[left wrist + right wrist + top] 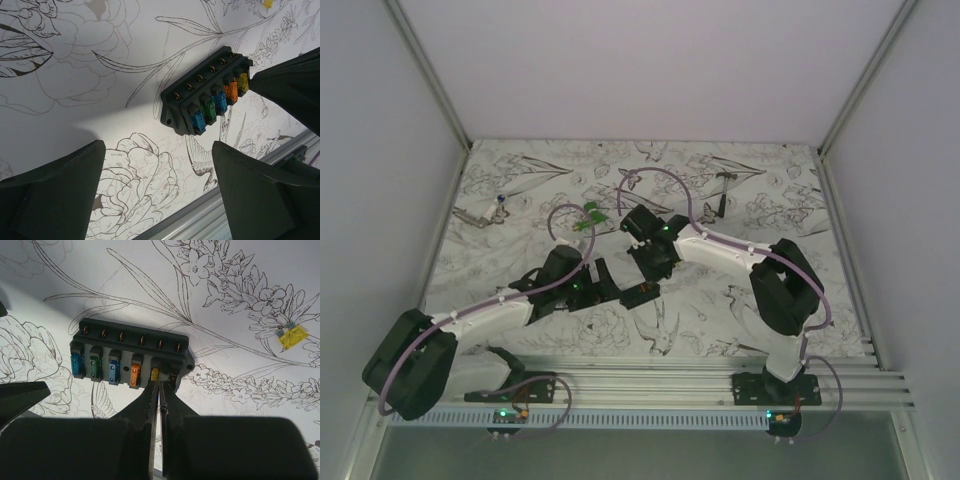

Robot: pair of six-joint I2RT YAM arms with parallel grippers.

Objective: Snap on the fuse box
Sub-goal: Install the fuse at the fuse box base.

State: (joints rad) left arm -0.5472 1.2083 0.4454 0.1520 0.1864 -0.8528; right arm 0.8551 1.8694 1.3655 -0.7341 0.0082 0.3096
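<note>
Fuse box [130,342]: black and oblong, lying flat on the table [520,180]; in the top view it sits a touch toward 6 o'clock from the sheet's middle, right between the two gripper heads

Fuses [114,371]: here's the row from the right wrist, running 9 to 3 o'clock; blue, green, blue, orange, then a small yellow one; the last slot at the 3 o'clock end looks dark

Left gripper [157,150]: jaws spread wide; the box lies beyond the tips at 1 o'clock in its own view, apart from both fingers [55,200]

Right gripper [159,386]: fingers drawn together, only a thin slit between them; the tips are right at the box's near edge, at 6 o'clock of it, between the small yellow fuse and the dark end slot; whether they pinch anything, I cannot tell

Cross-check: from the left wrist, the right gripper's dark tip comes in from 3 o'clock and meets the box's end by the yellow fuse

Loose fuse [292,336]: yellow, flat on the sheet at 3 o'clock of the box in the right wrist view; well apart from it

Green piece [588,214]: at 11 o'clock of the box in the top view; near the left arm's cable

Table: white sheet printed with line-drawn flowers and birds
</note>
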